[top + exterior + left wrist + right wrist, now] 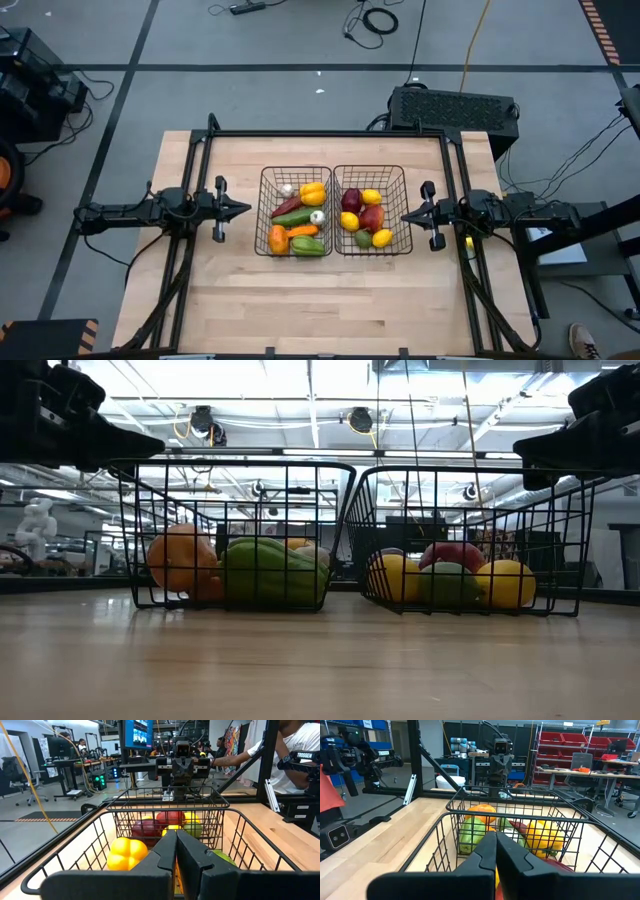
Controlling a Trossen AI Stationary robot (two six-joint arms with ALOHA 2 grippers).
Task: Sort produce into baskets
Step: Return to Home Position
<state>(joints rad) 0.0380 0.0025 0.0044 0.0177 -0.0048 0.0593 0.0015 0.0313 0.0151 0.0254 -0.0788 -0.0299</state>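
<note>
Flanking the filled wire baskets (296, 168), left gripper (243, 209) and right gripper (405, 215) sit pinched together; homing should clear the rims.

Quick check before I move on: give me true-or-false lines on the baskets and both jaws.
Lemons lie in the right basket. True.
The yellow pepper sits in the right basket. False: it is in the left basket.
The left gripper holds a lemon. False: its jaws are shut and empty, beside the left basket.
The right gripper stands outside the right basket, jaws shut. True.
Produce lies loose on the table. False: all in view is in the baskets.
</note>
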